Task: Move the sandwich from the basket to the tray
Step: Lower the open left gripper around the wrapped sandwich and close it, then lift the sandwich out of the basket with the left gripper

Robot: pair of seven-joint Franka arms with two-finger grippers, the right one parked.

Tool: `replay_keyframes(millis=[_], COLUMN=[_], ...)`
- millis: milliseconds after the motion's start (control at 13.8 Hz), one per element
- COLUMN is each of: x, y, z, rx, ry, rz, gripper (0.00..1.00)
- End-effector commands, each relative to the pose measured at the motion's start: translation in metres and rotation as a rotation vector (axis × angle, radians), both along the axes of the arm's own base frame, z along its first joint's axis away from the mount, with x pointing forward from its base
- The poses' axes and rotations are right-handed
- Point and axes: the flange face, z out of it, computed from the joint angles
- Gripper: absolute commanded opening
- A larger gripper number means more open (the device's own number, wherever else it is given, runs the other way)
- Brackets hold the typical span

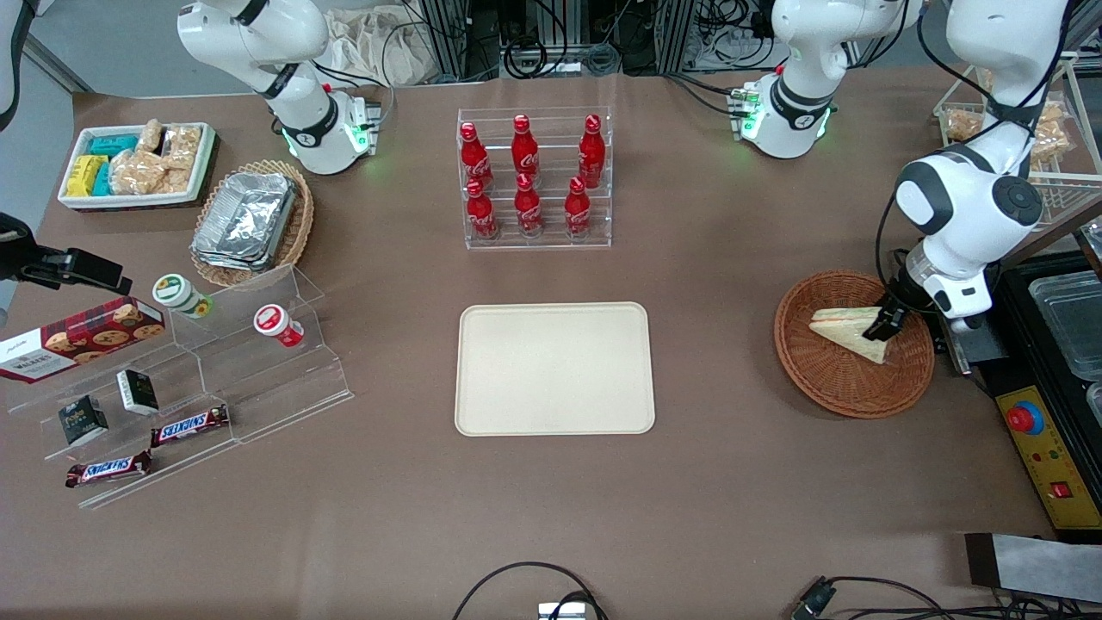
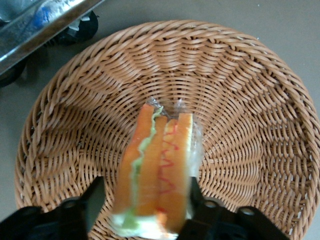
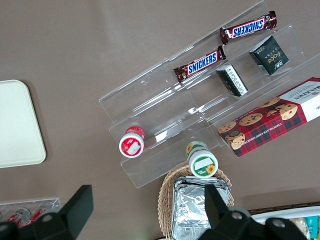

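Note:
The sandwich point(image 1: 848, 331) lies in the round reddish-brown wicker basket point(image 1: 826, 387) toward the working arm's end of the table. My left gripper point(image 1: 882, 327) is down in the basket, open, with its fingers on either side of the sandwich's wide end. In the left wrist view the sandwich point(image 2: 157, 170) stands on edge between the fingers, showing orange and green filling. One finger point(image 2: 195, 200) touches the wrap; the second finger point(image 2: 92, 202) stands a small gap off it. The basket's weave point(image 2: 240, 100) fills that view. The cream tray point(image 1: 555, 368) lies bare at the table's middle.
A rack of red cola bottles point(image 1: 534, 176) stands farther from the front camera than the tray. A black appliance with a yellow control panel point(image 1: 1046, 448) stands beside the basket at the table's edge. Acrylic snack shelves point(image 1: 198, 379) and a foil-container basket point(image 1: 250, 220) lie toward the parked arm's end.

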Motion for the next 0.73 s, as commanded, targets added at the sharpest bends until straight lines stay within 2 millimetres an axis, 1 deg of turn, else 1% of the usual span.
replay_keyframes(millis=[0,73,145,218,363,508,653], x=[0.001,0.001,0.003,0.003,0.004,0.004,0.003], y=[-0.009,-0.01,-0.011,-0.011,-0.011,-0.013,-0.017], z=[0.002,0.005,0.007,0.011,0.018,0.035,0.06], rx=[-0.003,-0.001,0.0,0.0,-0.002,-0.006,-0.018], ry=[-0.017,-0.022,-0.027,-0.035,-0.036,-0.035,-0.018], rz=[0.0,-0.011,-0.017,-0.017,-0.024,-0.043,-0.089], gripper=[0.2,0.17,0.16,0.12,0.1,0.11,0.11])
